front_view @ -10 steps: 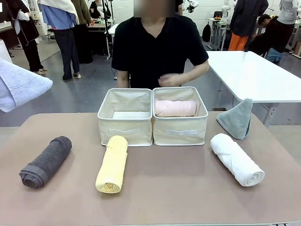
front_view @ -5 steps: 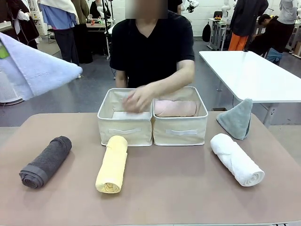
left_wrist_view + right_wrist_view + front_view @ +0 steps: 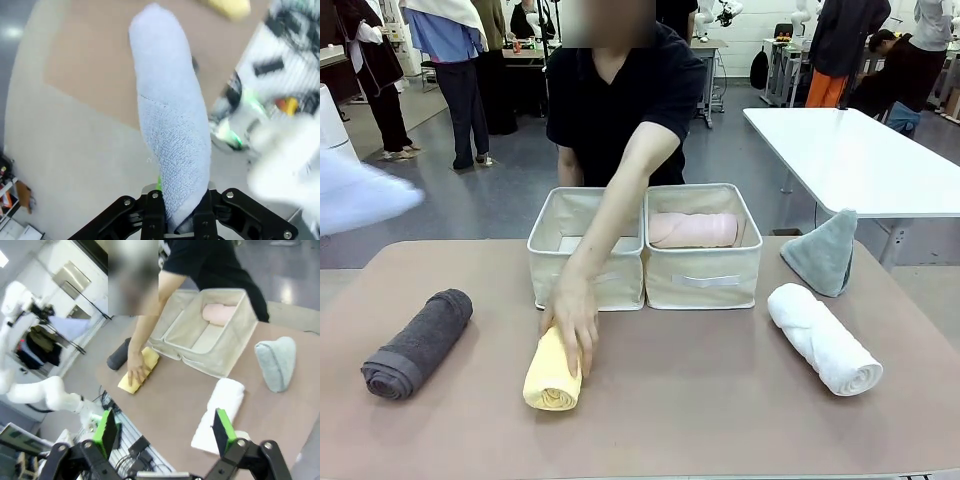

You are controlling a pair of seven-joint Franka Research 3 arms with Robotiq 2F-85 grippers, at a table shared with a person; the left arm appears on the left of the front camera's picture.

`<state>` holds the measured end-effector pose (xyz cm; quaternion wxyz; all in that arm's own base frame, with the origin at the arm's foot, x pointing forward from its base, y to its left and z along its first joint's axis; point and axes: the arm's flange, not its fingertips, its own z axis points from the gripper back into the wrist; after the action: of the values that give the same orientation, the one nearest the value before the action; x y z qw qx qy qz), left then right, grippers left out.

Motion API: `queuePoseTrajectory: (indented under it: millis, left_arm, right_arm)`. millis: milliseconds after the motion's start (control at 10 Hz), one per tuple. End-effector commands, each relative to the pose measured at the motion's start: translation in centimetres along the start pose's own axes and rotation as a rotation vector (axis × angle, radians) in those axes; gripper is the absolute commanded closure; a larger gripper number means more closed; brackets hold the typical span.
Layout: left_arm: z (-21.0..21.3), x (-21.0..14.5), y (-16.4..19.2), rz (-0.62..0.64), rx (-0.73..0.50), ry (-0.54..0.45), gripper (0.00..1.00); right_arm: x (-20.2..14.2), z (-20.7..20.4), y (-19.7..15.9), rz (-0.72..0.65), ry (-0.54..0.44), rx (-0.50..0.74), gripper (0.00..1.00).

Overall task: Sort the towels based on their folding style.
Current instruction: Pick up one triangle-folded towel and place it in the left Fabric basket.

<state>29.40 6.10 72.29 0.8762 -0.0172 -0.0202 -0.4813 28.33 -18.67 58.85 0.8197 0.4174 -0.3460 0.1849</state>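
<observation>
Left gripper [image 3: 176, 222] is clamped on the lower end of the light blue towel [image 3: 170, 125], which stands up out of the jaws as a long tapering fold. In the front view a pale blur at the left margin [image 3: 360, 195], off the table and above its level, is probably this same towel, though it is too smeared to be sure. Right gripper [image 3: 165, 432] hangs high over the near right corner, with fingers spread wide and nothing between them. Two beige bins sit side by side, touching, at the table's [image 3: 700, 400] far middle. The pink towel [image 3: 693, 230] lies rolled in the right bin [image 3: 703, 280], and the person's forearm crosses over the left bin [image 3: 585, 275]. The person's hand [image 3: 572, 318] is pressed on the far end of the yellow towel [image 3: 552, 385], a roll lying just in front of the left bin. The dark grey towel [image 3: 418, 343] is a roll lying at an angle near the left edge. The white towel [image 3: 823, 338] is a roll lying at an angle on the right side, its near end toward the right edge. The grey-green towel [image 3: 823, 252] stands upright as a cone by the far right edge, just beside the right bin. There is open surface between the yellow and white rolls and all along the near edge. Each bin front carries a pale strip, and any print on it is too small to read.
</observation>
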Motion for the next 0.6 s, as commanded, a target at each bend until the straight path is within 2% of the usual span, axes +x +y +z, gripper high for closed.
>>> queuePoseTrajectory:
  millis: [0, 500]
  left_arm:
    - [0.57, -5.22, -1.9, -0.053, 0.035, 0.029, 0.82]
    - [0.24, -5.33, -1.31, -0.067, 0.014, 0.011, 0.82]
  right_arm:
    - [-0.06, 0.06, 0.08, -0.001, 0.002, 0.007, 0.0]
    - [-0.06, 0.06, 0.08, -0.001, 0.002, 0.007, 0.0]
